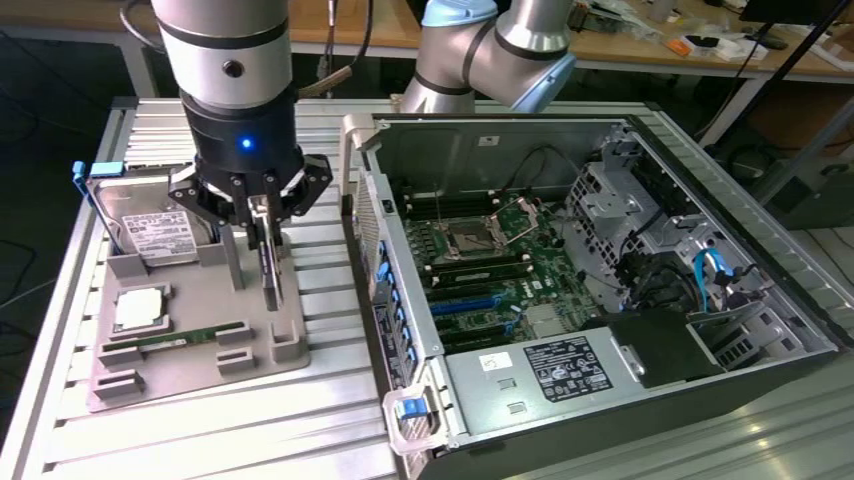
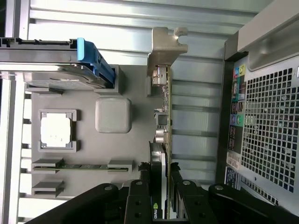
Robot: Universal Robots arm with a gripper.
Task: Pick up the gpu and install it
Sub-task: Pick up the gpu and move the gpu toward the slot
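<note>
The gpu (image 1: 271, 272) is a thin dark card standing on edge over the grey holder tray (image 1: 200, 290), to the exterior view's left of the open computer case (image 1: 534, 150). My gripper (image 1: 263, 235) reaches down from above and is shut on the card's upper part. In the wrist view the gpu (image 2: 162, 116) runs edge-on away from my gripper (image 2: 160, 169), with its silver bracket (image 2: 166, 46) at the far end. A black finger (image 2: 140, 186) presses on each side of it. Whether its lower edge still rests in the tray I cannot tell.
The tray also holds a hard drive in a blue frame (image 1: 140, 225), a CPU (image 1: 140, 308) and a green RAM stick (image 1: 174, 343). Inside the case lie the motherboard's blue slots (image 1: 487, 300). The case's perforated rear panel (image 2: 271, 126) stands close beside the card.
</note>
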